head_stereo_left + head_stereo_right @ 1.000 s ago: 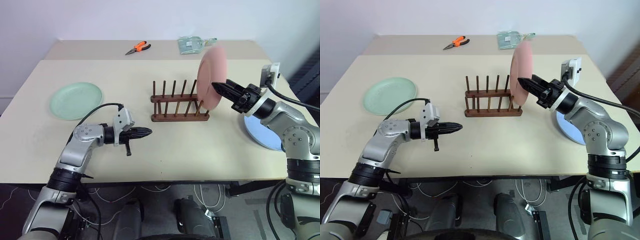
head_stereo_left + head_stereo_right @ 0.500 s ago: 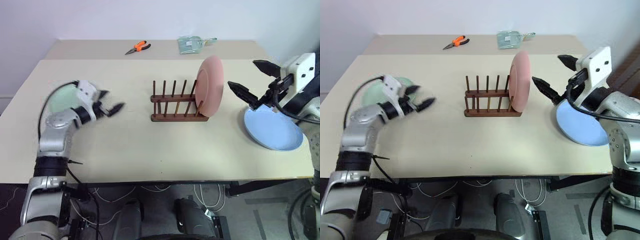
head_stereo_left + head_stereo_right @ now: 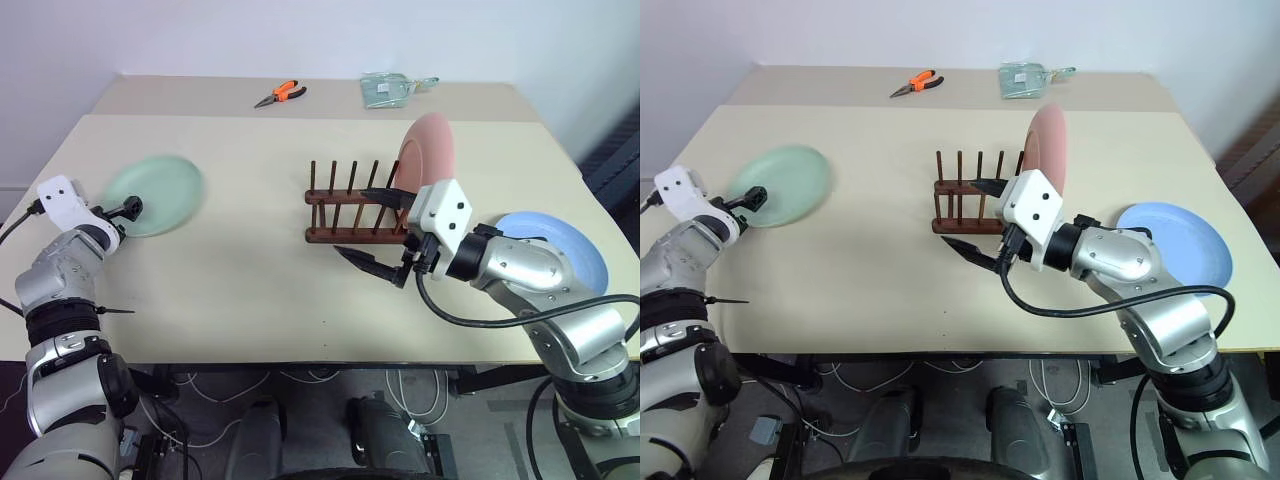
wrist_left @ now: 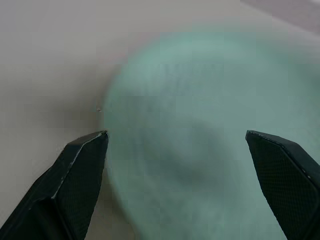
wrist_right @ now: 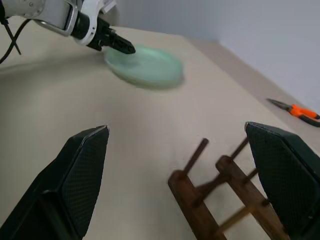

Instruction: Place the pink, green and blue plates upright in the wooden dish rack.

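The pink plate (image 3: 425, 160) stands upright at the right end of the wooden dish rack (image 3: 350, 232), with nothing holding it. My right gripper (image 3: 368, 229) hangs open just in front of the rack, pointing left and holding nothing. The green plate (image 3: 155, 195) lies flat at the table's left. My left gripper (image 3: 125, 208) is at its near left rim, open, with its fingers (image 4: 80, 170) spread wide across the plate (image 4: 200, 140). The blue plate (image 3: 560, 250) lies flat at the right, partly hidden behind my right arm.
Orange pliers (image 3: 278, 95) and a clear packet (image 3: 390, 90) lie at the back of the table. A stretch of bare tabletop (image 3: 250, 270) separates the green plate from the rack. The table's front edge runs just below both arms.
My right gripper let go of the pink plate, which now stands in the rack, and swung left in front of the rack. My left gripper opened and swung left to the green plate.
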